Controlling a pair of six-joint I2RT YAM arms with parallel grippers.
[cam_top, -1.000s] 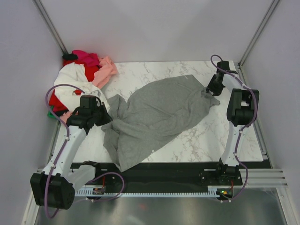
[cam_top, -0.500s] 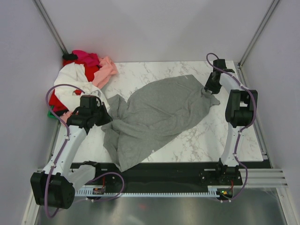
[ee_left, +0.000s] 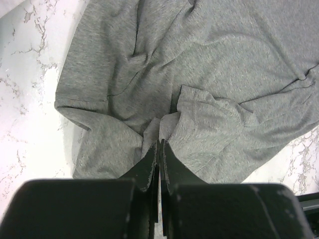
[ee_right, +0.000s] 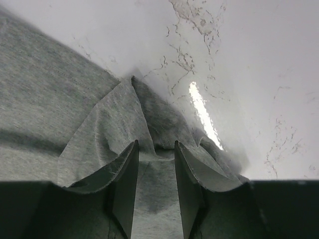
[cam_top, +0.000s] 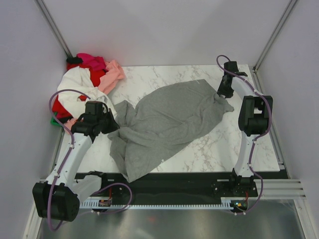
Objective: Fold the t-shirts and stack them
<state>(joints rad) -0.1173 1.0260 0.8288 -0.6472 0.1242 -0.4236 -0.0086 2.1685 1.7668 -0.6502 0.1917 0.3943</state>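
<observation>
While the top external view looks down on both arms, the left gripper (cam_top: 111,127) is pressed together on the bunched edge of the grey t-shirt (cam_top: 169,122), which spreads out ahead of it and across to the right gripper (cam_top: 224,92) on the marble table (cam_top: 149,79). A heap of other t-shirts (cam_top: 87,82), white, red, pink and magenta, lies just behind and outboard of the left gripper. Compared with a second ago, the right wrist has risen a little and turned slightly. The left arm, stretched low from its base with the forearm slanting inward, and the shirt's outline have not changed. In the left wrist view, the left gripper (ee_left: 159,149) has its fingers closed flat against each other, pinching a thin ridge of grey t-shirt (ee_left: 224,64) that fans out in creases beyond the tips. In the right wrist view, the right gripper (ee_right: 155,149) stands partly spread, its fingers (ee_right: 128,164) straddling a strip of the grey t-shirt (ee_right: 45,99), whose corner puckers up around both tips, with bare marble just beyond.
</observation>
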